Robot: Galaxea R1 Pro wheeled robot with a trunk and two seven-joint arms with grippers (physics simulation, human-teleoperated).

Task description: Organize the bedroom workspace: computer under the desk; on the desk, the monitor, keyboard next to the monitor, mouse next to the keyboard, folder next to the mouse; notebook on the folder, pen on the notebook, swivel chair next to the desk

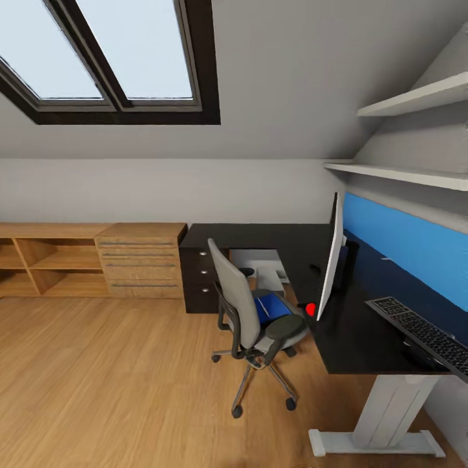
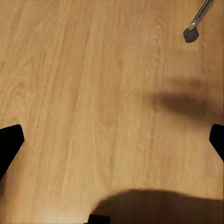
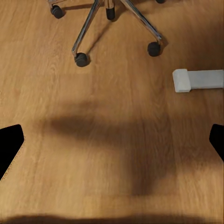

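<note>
Blue folder (image 1: 270,305) on swivel chair (image 1: 250,312) seat, nine o'clock of desk (image 1: 364,325): thin, probably flexible; pinch exposed edge. Both claws' spread: wide.

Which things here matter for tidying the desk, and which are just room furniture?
Job: swivel chair, blue folder on its seat, monitor, keyboard, desk.
Just there: wooden drawers, open shelving, wall shelves, skylight.

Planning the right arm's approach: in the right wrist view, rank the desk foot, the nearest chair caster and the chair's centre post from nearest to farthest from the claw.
1. Desk foot, white, off to one side.
2. Chair caster, across from it.
3. Centre post, at the far edge.
</note>
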